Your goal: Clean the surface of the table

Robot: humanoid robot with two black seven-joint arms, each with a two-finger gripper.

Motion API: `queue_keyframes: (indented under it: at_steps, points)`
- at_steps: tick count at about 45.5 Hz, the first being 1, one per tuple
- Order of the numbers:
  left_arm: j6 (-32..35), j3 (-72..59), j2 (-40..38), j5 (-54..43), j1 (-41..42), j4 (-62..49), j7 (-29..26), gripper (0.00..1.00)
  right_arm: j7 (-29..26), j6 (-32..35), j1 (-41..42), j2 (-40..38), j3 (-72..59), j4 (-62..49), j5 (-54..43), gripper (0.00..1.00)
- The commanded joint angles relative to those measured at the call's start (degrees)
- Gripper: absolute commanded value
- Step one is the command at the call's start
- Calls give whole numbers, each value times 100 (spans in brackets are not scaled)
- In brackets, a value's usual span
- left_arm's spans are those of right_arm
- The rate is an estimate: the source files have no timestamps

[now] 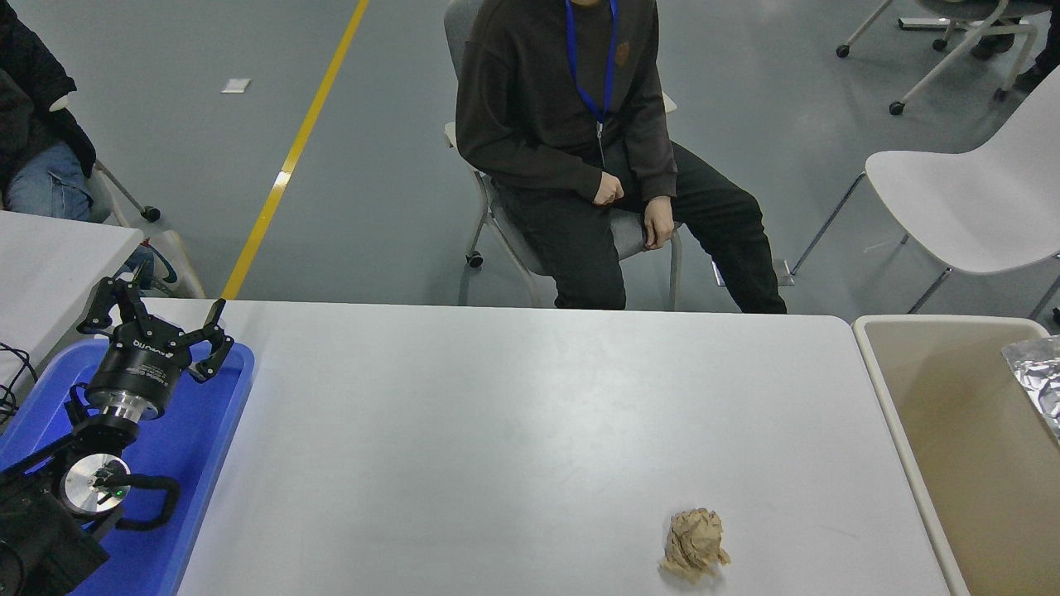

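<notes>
Brown crumpled paper, wadded into a rough ball (pixel 694 543), is the one piece of litter lying on the large, smooth, white-grey rectangular tabletop (pixel 513 430), which spans the middle of the scene from the blue tray on the left to the bin on the right. The ball sits near the front edge, right of centre, well apart from everything else and nearer the bin than the tray.

The beige rectangular plastic bin (pixel 903 463) stands just beside the tabletop's right edge. At its far right side a crinkled piece of silver foil (pixel 1035 377) is in view over the bin's opening; it is being held above, not resting inside.

The left black gripper (pixel 157 319) is parked at the near left, over the blue rectangular plastic tray (pixel 199 463), its jaws spread wide and holding nothing. The right arm and its gripper are out of view, but its jaws are apparently closed on the foil.

A person in a dark sweatshirt with a blue lanyard (pixel 571 141) sits on a chair beyond the far edge, hands resting on the lap.

As a judgement: most of the surface looks bare, so the cleaning seems well along, but the paper ball is left to pick up and drop in the bin.
</notes>
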Motion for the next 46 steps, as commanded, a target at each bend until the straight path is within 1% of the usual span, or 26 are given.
queue_keyframes:
  at_steps: [1, 17, 29, 46]
  points:
    - [0, 4, 2, 0, -5, 0, 0, 100, 124, 7, -118, 623, -54, -701, 8, 0]
    - [0, 4, 2, 0, 4, 0, 0, 100, 124, -72, -118, 1072, -72, -772, -9, 0]
    - [0, 4, 2, 0, 4, 0, 0, 100, 133, -89, -91, 1749, -308, -1721, -45, 0]
    - [0, 4, 2, 0, 4, 0, 0, 100, 133, -168, -74, 1767, -397, -1730, -36, 0]
